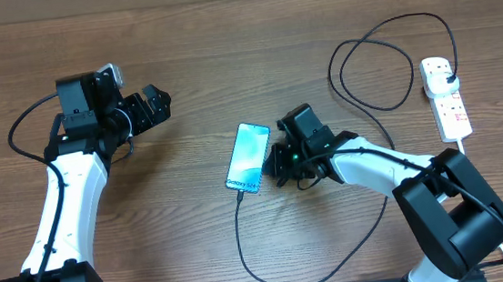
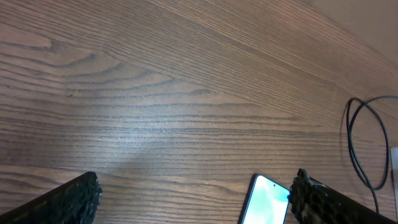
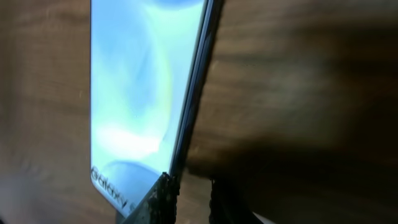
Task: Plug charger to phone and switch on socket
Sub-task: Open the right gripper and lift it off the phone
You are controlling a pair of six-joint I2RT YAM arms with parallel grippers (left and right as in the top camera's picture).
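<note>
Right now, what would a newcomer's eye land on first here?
The lit phone lies in the middle, with the right pincer close against its long edge. A thin black cable runs from the phone's near end and loops round to the white power strip at the far right. The left pincer hangs open, well off to the other side.

Overhead: fixed above, faces straight down, farthest view; takes in whole tabletop (image 1: 179, 38), phone (image 1: 248, 158) near middle.
Left wrist: low, shallow angle across tabletop, left fingers (image 2: 68, 199) in bottom corners; shares with overhead one end of phone and charger (image 2: 349, 134) loop.
Right wrist: very near phone, screen fills left half, blurred; right fingers (image 3: 158, 199) at bottom edge.
</note>
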